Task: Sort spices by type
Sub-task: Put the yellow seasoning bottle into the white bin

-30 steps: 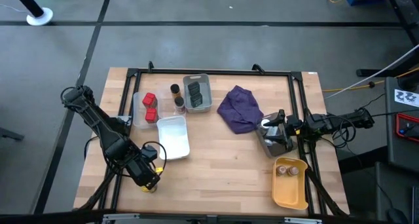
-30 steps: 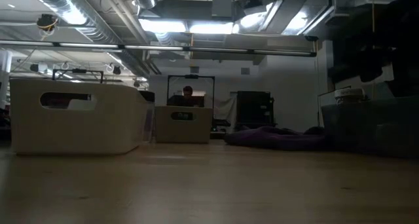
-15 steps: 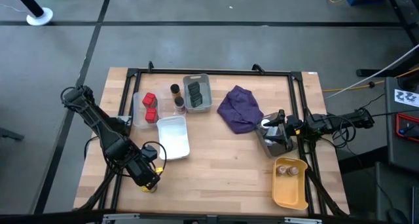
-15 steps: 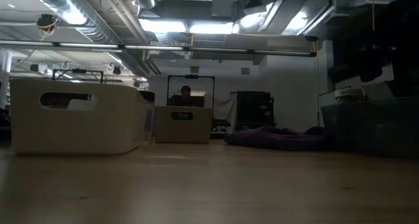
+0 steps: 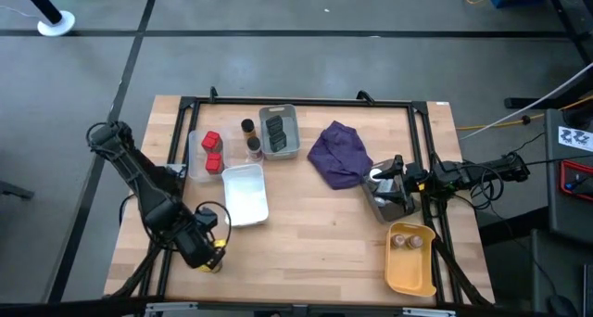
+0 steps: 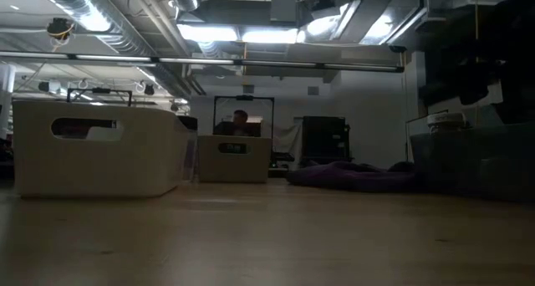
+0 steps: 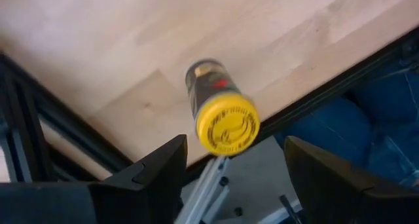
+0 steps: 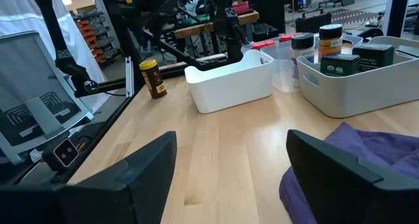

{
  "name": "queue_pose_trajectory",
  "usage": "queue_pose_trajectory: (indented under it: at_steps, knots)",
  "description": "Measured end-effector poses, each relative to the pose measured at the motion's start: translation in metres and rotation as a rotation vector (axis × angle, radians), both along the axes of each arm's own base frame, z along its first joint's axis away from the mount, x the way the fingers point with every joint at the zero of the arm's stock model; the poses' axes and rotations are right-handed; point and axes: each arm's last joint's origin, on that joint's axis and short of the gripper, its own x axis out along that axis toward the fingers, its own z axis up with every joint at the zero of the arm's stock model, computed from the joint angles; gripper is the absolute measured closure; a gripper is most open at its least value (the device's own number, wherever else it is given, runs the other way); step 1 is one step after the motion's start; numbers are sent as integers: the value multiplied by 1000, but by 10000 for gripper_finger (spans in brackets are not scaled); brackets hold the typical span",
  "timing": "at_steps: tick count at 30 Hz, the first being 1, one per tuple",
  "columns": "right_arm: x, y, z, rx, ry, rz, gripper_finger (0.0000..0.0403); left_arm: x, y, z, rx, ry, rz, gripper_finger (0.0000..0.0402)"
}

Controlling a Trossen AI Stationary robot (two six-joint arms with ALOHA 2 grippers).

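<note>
High view: clear tray (image 5: 196, 159) holds two red tins (image 5: 212, 152).

Both arms are black, built of jointed tubular links. The left arm (image 5: 139, 173) carries looping black cables near its hand (image 5: 206, 252). The right arm (image 5: 463, 173) trails thin black cables.

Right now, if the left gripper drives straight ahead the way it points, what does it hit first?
The yellow-capped spice jar. It stands at the table's near-left corner, centred ahead of the open left gripper, nothing between. Depth is unclear; it looks close.
</note>
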Motion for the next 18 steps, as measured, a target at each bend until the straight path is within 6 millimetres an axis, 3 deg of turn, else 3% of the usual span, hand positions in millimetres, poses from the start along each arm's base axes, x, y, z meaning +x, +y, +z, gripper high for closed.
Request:
queue_pose_trajectory:
  at_steps: [18]
  knots:
    - [0,0,0,0,1,0,116,-9,-39,-26,54,28,18,162]
